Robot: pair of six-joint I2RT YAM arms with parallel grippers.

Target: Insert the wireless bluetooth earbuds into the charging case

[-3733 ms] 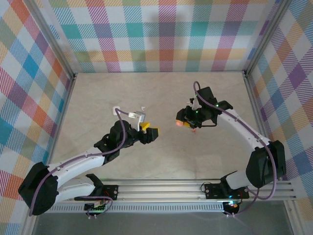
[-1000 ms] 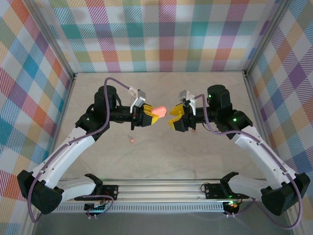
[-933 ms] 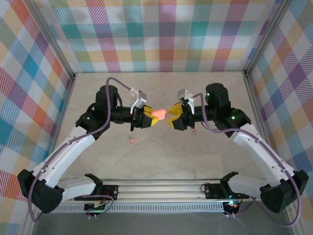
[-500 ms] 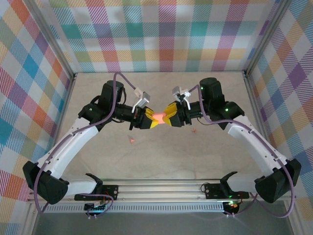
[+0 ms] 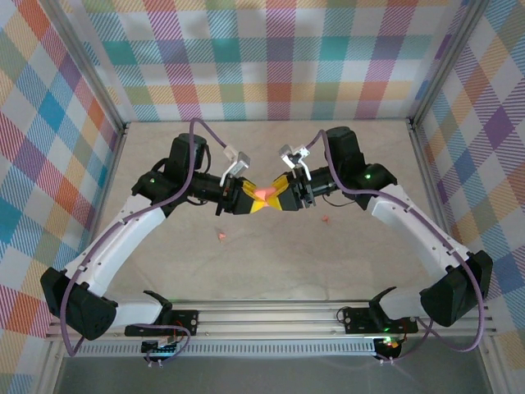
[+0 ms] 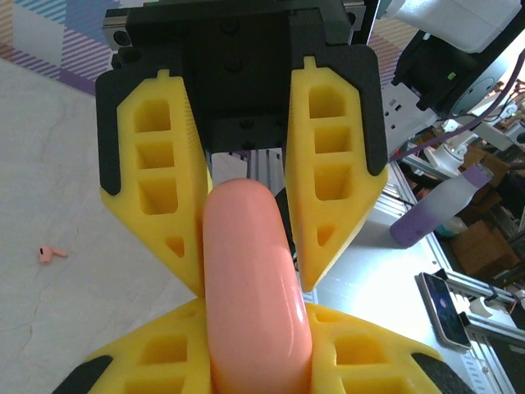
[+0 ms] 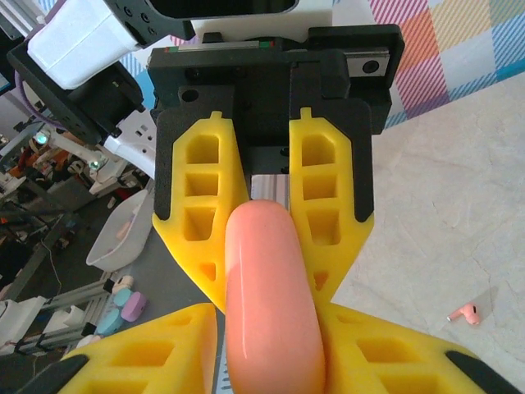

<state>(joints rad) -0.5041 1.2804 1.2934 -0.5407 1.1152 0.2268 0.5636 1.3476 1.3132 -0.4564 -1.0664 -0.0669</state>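
Left pink earbud: lies loose on the table, in front of and below the raised grippers, well apart from the case; not yet in reach of its socket.
Left gripper: jaws clamped tight on one end of the case, holding it up off the table, probably as the steady anchor.
Salmon-pink charging case: in mid-air, bridging the two grippers, lid apparently shut; likely held at both ends so it can be passed over or prised open.
Right gripper: jaws drawn in around the case's other end with its pads at or almost at the sides; I cannot tell if it truly grips.
Right pink earbud: on the table just beyond the right gripper, waiting; neither bud can go in while the case is up and closed.
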